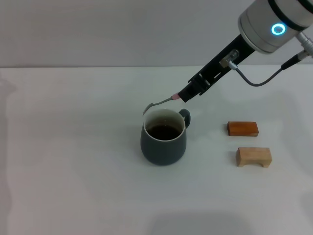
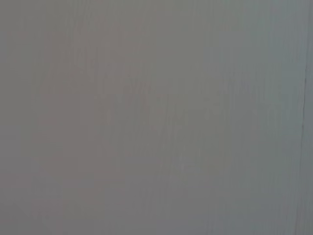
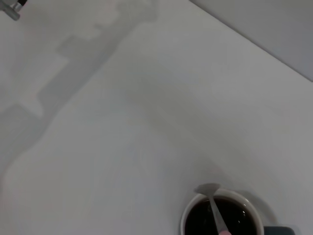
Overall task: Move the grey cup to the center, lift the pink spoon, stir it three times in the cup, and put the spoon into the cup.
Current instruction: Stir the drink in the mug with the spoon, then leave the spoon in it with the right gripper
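The grey cup stands near the middle of the white table, handle toward the back right, with dark brown liquid inside. My right gripper is shut on the pink handle end of the pink spoon and holds it above the cup's far rim, its silver bowl pointing left. In the right wrist view the spoon lies across the top of the cup, its bowl at the rim. The left gripper is out of view; its wrist view shows only a blank grey surface.
A flat reddish-brown wooden block and a small tan wooden block lie to the right of the cup. The white table stretches left and forward of the cup.
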